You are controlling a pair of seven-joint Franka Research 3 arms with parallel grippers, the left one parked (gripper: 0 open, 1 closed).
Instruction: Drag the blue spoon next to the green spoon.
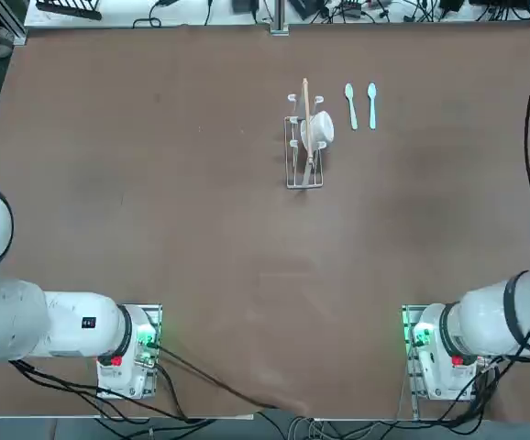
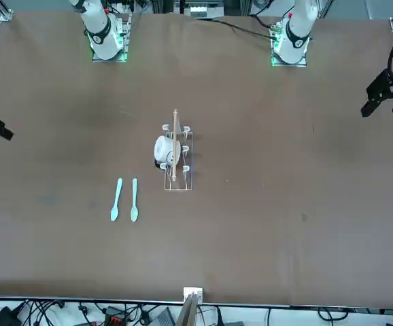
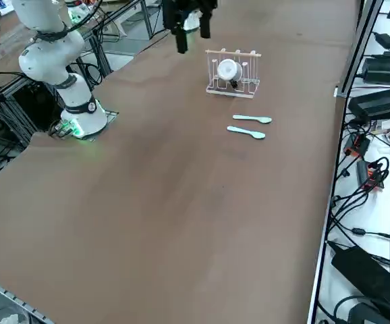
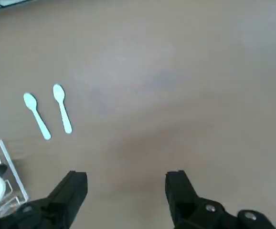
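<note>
Reading the overhead view from left to right, the first thing is the wire rack (image 1: 304,176), which stands toward the far side of the table (image 1: 155,229) and has a white cup (image 1: 318,128) hung on it. Just to the right of the rack lies the green spoon (image 1: 350,106), flat on the table with its bowl pointing to the far edge. One step further right of the rack lies the blue spoon (image 1: 372,104). It runs parallel to the green one with its bowl the same way, and the two are close together but not touching.

That layout makes sense for a drag. A spoon this thin and flat is easier to push along the table than to pinch up, and after sliding it lies in line with its neighbour. With the pair side by side to the right of the rack, I judge the task done, or very nearly.

Well to the right of the rack and up off the table, the right gripper (image 4: 126,191) hangs with its two fingers (image 4: 76,188) spread wide and nothing between them. Its wrist camera looks down past them at the rack and both spoons. Standing clear like this, it cannot disturb the blue spoon. Only a wish for a tighter gap would call for another nudge.
</note>
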